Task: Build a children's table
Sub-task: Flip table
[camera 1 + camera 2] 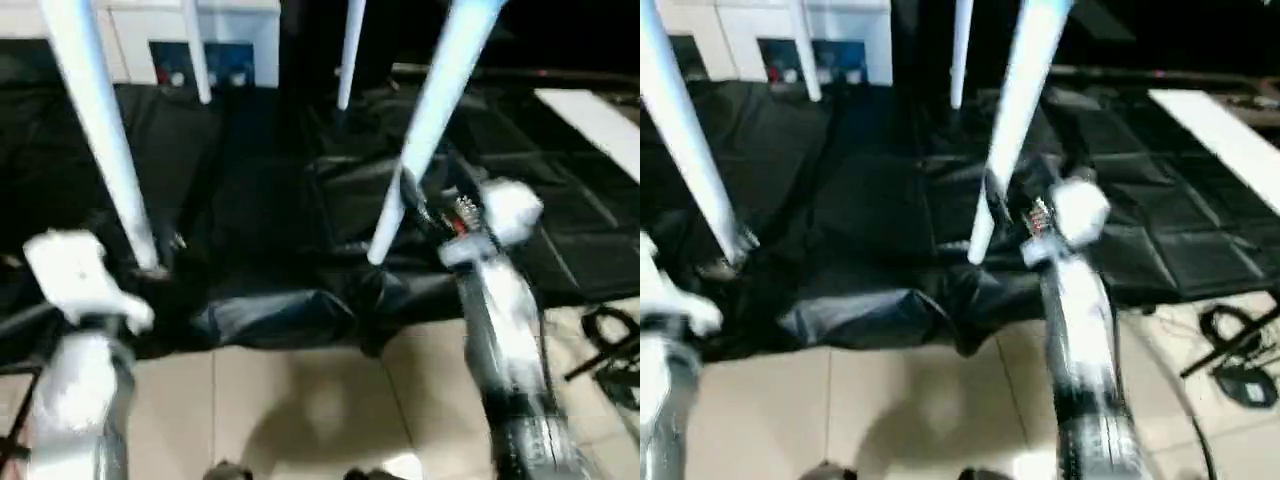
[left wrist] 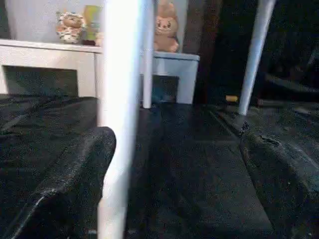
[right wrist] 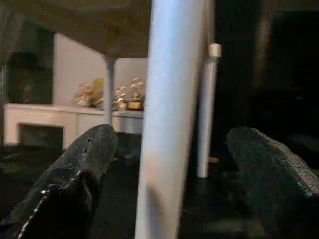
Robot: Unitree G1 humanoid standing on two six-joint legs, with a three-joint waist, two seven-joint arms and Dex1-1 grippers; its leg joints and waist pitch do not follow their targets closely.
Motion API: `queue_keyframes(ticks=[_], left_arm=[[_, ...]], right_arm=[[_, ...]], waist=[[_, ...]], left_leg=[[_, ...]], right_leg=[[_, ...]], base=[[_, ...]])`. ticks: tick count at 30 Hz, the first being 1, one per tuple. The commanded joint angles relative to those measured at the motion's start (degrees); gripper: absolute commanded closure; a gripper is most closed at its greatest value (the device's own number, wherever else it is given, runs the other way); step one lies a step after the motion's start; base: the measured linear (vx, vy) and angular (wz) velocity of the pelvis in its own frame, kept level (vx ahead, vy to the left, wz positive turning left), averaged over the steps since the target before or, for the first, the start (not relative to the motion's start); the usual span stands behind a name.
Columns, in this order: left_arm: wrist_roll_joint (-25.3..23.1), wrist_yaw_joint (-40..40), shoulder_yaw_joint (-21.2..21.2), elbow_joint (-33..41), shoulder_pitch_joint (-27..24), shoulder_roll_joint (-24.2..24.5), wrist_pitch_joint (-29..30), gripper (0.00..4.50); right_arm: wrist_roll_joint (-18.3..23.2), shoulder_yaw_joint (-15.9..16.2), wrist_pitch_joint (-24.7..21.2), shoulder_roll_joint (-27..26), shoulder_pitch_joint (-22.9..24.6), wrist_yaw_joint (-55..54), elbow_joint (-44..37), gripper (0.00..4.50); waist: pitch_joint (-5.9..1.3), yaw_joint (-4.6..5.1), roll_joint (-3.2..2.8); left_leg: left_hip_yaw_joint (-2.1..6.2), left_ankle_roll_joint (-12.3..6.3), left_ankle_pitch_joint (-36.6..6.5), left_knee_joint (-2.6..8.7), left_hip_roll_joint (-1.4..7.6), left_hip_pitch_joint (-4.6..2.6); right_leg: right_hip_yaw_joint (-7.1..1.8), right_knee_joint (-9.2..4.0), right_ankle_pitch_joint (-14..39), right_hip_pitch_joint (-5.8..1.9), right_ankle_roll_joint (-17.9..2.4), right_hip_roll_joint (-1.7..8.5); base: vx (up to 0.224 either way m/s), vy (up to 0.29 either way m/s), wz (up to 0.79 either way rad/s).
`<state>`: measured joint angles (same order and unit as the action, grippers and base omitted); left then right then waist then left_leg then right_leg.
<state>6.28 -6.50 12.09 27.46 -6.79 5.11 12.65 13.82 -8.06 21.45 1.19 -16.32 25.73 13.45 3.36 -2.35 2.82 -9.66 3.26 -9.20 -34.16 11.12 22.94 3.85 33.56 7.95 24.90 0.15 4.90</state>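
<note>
Table legs (image 1: 100, 130) stand between both seemingly open end effectors (image 3: 169, 164).

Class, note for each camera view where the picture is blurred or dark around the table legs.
Left eye view: right forearm motion-smeared. Right eye view: near leg soft-edged. Left wrist view: closest leg washed out bright, black cloth dark. Right wrist view: fingers blurred, background dim.

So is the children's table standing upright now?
Upright: all four legs point down onto the black-draped work table, the top overhead.
</note>
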Motion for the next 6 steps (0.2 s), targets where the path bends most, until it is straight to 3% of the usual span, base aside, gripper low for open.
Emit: queue_keyframes(ticks=[1,3,4,6], left_arm=[[-2.6,1.2,-1.1,-1.3,-1.4,-0.3,-1.2,0.00],[-3.7,2.2,-1.4,-1.2,-2.4,-0.6,-1.1,0.00],[-3.9,2.0,-1.8,-0.9,-3.2,-0.4,-0.4,0.00],[-4.6,1.4,-2.8,-0.1,-4.5,0.5,-0.5,0.00]], right_arm=[[0.2,0.4,-6.1,0.5,5.1,-2.3,-7.8,0.44],[0.0,2.0,-11.0,1.7,9.2,-1.8,-9.7,0.44],[-0.3,3.4,-14.2,3.0,11.6,-0.9,-10.3,0.44],[-1.1,5.9,-19.3,5.1,15.1,0.3,-11.5,0.44]], waist=[[-3.05,0.36,-0.89],[-2.94,0.99,-1.83],[-2.87,1.33,-1.65],[-2.60,1.66,-1.86]], left_leg=[[0.93,1.25,-30.7,4.95,1.19,-1.47],[1.14,1.55,-31.9,5.09,1.18,-1.69],[1.29,1.69,-32.7,5.08,1.21,-1.44],[1.44,1.54,-34.7,5.02,1.23,-2.01]], right_leg=[[-1.32,-6.33,35.4,-1.77,1.0,1.45],[-1.05,-6.98,36.6,-1.63,1.6,1.28],[-0.62,-7.33,37.8,-1.94,2.1,1.13],[-0.01,-8.25,39.1,-1.76,2.1,0.91]], base=[[0.000,0.000,0.00],[0.000,0.000,0.00],[0.000,0.000,0.00],[0.000,0.000,0.00]])
